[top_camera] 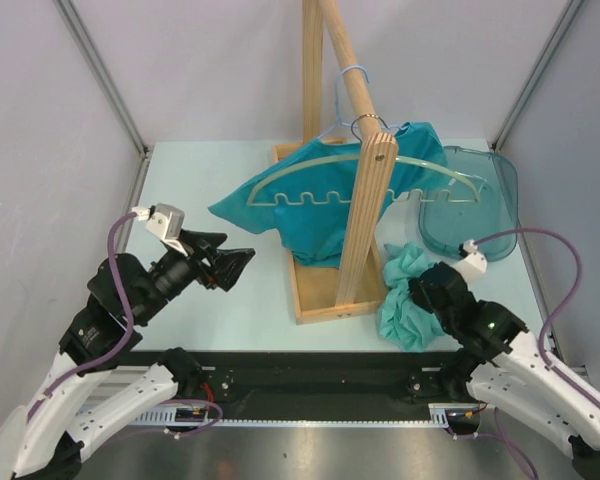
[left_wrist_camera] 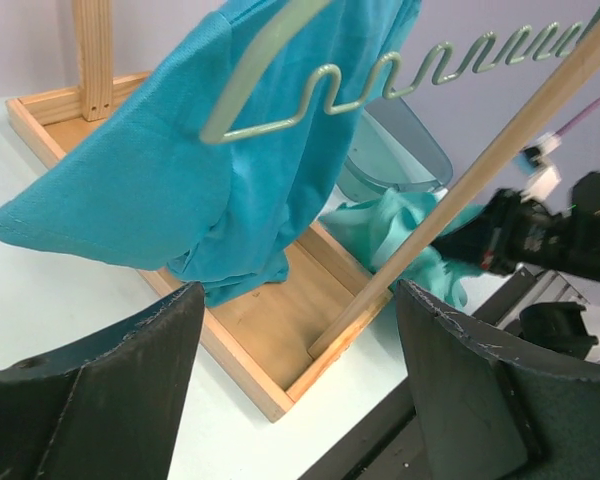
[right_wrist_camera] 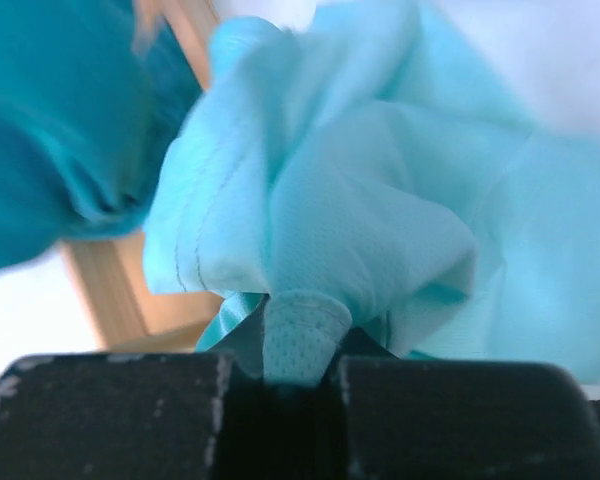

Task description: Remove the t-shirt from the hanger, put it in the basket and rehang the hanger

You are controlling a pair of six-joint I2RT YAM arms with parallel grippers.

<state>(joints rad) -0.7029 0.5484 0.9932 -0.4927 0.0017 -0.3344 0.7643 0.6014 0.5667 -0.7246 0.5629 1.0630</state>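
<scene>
Right jaws on pale cloth (right_wrist_camera: 380, 200); t-shirt (left_wrist_camera: 160, 180) over wooden tray (left_wrist_camera: 260, 335)

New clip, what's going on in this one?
The right gripper is shut on a fold of a crumpled light turquoise garment lying on the table beside the base of the wooden stand. The darker teal t-shirt hangs draped on the blue hanger on that stand. The left gripper hovers open to the left of it, touching nothing.
</scene>
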